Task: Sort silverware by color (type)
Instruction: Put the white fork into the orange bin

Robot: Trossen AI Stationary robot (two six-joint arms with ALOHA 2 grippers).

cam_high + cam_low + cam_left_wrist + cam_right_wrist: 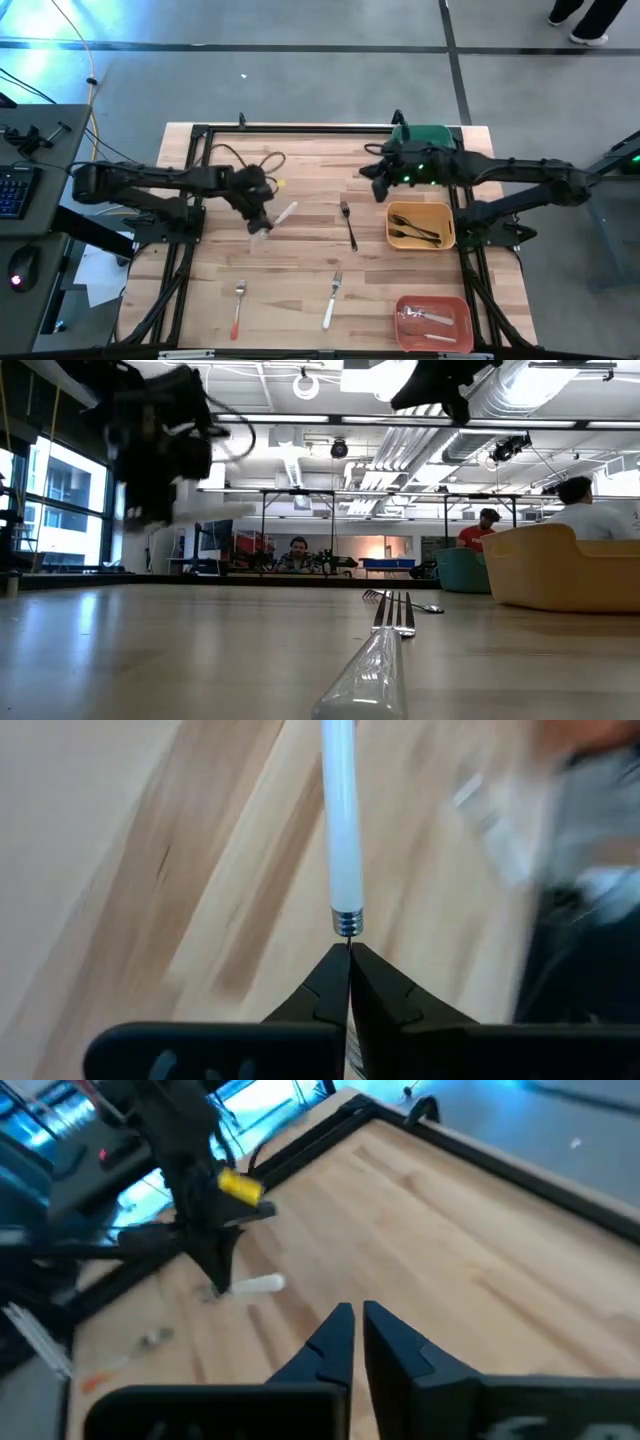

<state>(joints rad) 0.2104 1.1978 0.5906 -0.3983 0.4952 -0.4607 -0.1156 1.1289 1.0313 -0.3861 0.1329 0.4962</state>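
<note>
As the left gripper (262, 226), left of centre in the high view, pinches the metal neck of the white-handled utensil (284, 214), its jaws clamp there. The piece looks light, stiff and slippery; grip the handle. The right gripper (378, 186), upper centre-right, hangs closed and empty.

White utensil's head (344, 923) — hidden (left hand (349, 982))

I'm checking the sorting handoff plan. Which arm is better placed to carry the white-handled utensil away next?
The left. Its left gripper is shut on the white-handled utensil at the metal end. The right gripper hangs shut near the yellow bin, well apart from it.
</note>
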